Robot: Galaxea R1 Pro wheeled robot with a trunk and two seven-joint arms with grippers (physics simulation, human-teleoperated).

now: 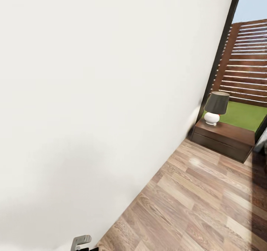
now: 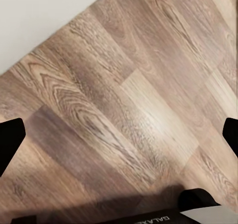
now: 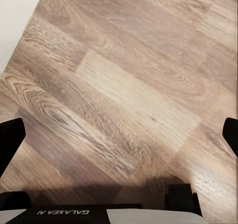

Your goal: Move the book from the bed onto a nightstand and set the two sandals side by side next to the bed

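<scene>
A nightstand point(image 1: 224, 137) of dark reddish-brown wood stands at the far right against the white wall, with a lamp on it. The book and the two sandals are out of view. A pale grey sliver point(image 1: 263, 141) at the right edge beside the nightstand may be the bed; I cannot tell. In the left wrist view my left gripper point(image 2: 119, 137) is open over bare wood-plank floor, its dark fingertips point(image 2: 10, 139) far apart. My right gripper point(image 3: 119, 137) is also open over the floor, with nothing between its fingers.
The white wall point(image 1: 104, 95) runs close along my left side. A lamp point(image 1: 216, 108) with a dark shade and white base sits on the nightstand. Behind it is a tall dark-framed window point(image 1: 222, 46). Brown plank floor point(image 1: 200, 199) stretches toward the nightstand.
</scene>
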